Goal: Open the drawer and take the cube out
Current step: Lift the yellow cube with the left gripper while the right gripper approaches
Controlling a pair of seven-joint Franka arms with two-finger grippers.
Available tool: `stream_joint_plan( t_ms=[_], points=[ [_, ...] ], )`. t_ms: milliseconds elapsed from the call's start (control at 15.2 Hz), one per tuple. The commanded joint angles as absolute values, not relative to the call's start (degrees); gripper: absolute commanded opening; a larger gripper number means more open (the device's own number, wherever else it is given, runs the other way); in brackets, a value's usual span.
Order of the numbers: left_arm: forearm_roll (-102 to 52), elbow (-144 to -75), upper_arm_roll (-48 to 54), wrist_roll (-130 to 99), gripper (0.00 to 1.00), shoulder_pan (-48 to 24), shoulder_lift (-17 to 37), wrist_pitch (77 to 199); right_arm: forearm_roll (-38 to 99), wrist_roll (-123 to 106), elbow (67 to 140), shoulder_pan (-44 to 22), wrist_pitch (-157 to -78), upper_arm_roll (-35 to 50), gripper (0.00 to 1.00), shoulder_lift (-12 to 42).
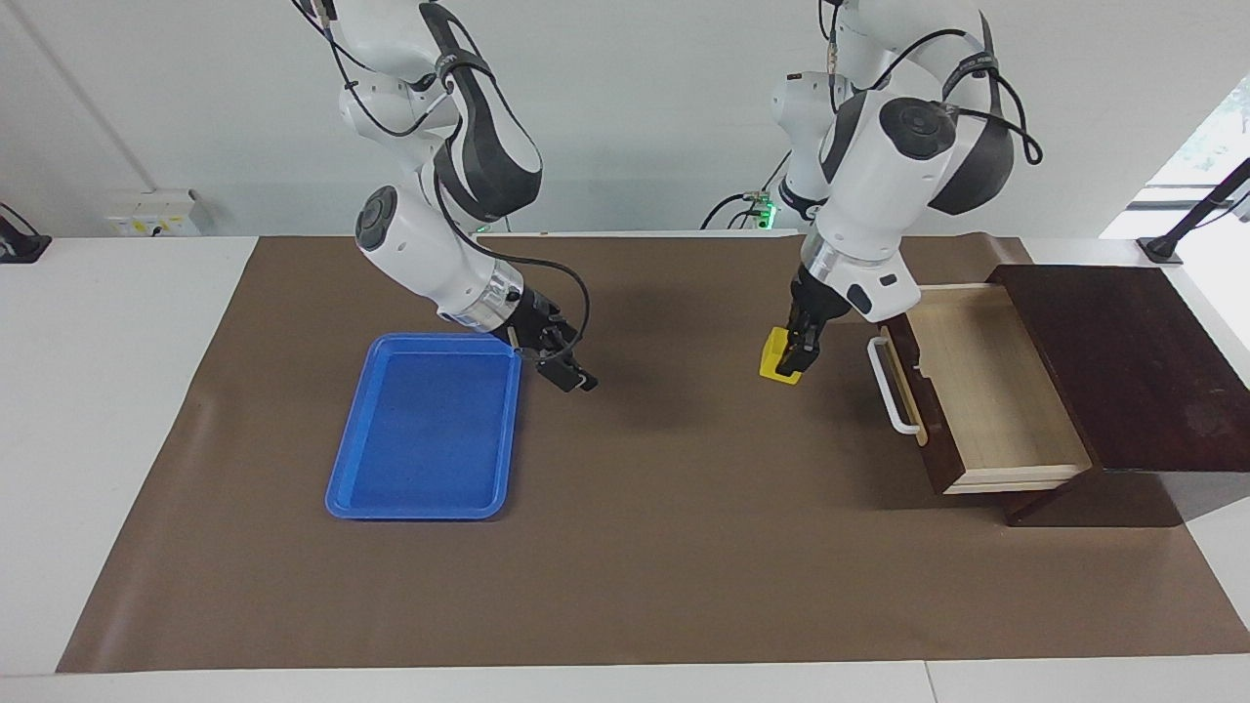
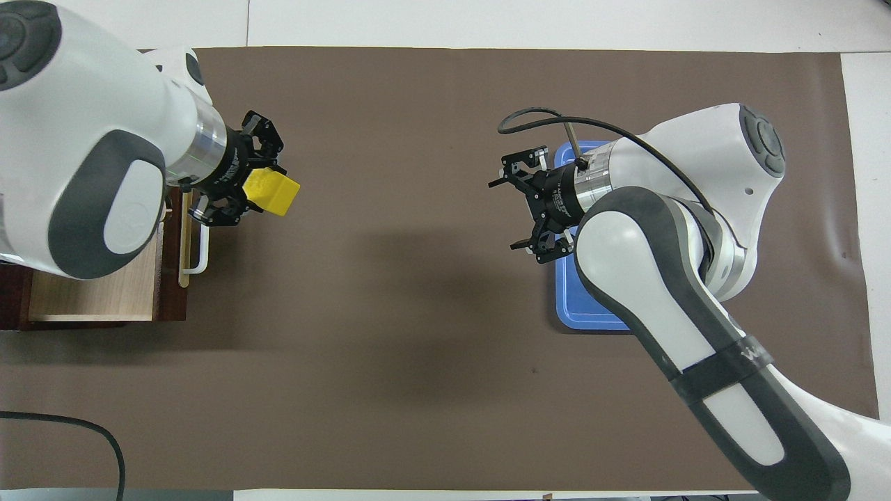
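The yellow cube (image 1: 779,356) (image 2: 272,192) is held clamped between the fingers of the left gripper (image 1: 796,353) (image 2: 259,182), lifted clear of the brown table mat (image 1: 684,547) (image 2: 418,348). It is carried in the air over the mat just in front of the drawer (image 1: 986,391) (image 2: 90,296), beside the white bar handle (image 1: 891,386) (image 2: 200,245). The drawer is pulled out of the dark brown wooden box (image 1: 1123,371), and its pale light-wood interior is exposed with nothing seen in it. The right gripper (image 1: 566,366) (image 2: 527,207) is held over the mat beside the blue tray (image 1: 425,425) (image 2: 592,313), at the tray's edge toward the left arm's end of the table. Its fingers (image 2: 518,158) are seen spread apart with nothing between them. The two grippers are well apart, with bare mat between them.
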State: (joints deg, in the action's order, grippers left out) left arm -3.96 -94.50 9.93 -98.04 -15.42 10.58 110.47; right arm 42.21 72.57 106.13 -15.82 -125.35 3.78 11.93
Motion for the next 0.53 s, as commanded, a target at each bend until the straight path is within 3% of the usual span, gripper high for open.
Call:
stream_joint_plan(
  t_ms=[0, 263, 461],
  points=[
    [-4.92, -101.67, 8.79, -113.77, 0.09, -20.64, 8.26, 118.19, 45.86, 77.77, 107.84, -18.28, -130.41, 3.69, 1.0, 11.87],
    [-4.92, -104.06, 8.96, -125.49, 0.08, -24.24, 8.52, 122.16, 48.87, 77.78, 110.74, -18.63, -130.34, 3.78, 1.0, 11.34],
    [-6.67, -104.06, 9.05, -125.77, 0.07, -26.01, 8.7, 125.31, 51.68, 77.61, 110.04, -19.25, -131.13, 3.78, 1.0, 13.88]
  ],
)
